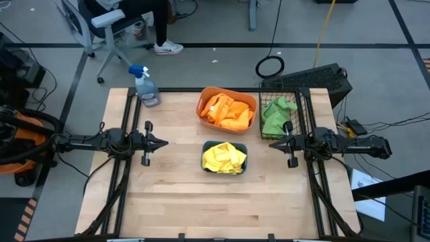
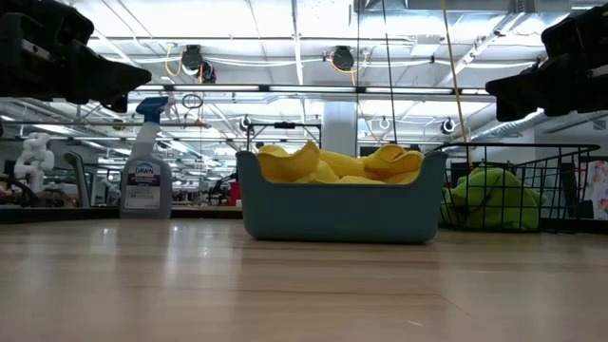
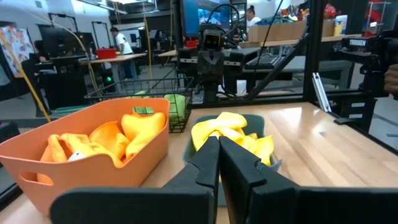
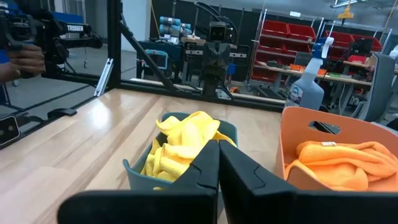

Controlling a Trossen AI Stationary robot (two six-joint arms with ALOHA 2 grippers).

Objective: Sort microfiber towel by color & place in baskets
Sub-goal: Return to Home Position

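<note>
Yellow towels (image 1: 224, 158) fill the teal tray (image 2: 337, 207) at the table's middle. Orange towels (image 1: 227, 112) lie in the orange tub (image 1: 227, 93) at the far side. Green towels (image 1: 276, 115) sit in the black wire basket (image 1: 302, 107) at the far right. My left gripper (image 1: 163, 142) hovers shut to the left of the tray, raised above the table. My right gripper (image 1: 274, 143) hovers shut to the tray's right, beside the wire basket. Both point at the tray, as the wrist views show, with the left gripper (image 3: 218, 142) and the right gripper (image 4: 218, 144) closed on nothing.
A clear spray bottle with a blue nozzle (image 1: 145, 85) stands at the table's far left corner. Bare wood (image 1: 215, 202) stretches across the near half of the table. Beyond the table stand office chairs, cables, shelves and people.
</note>
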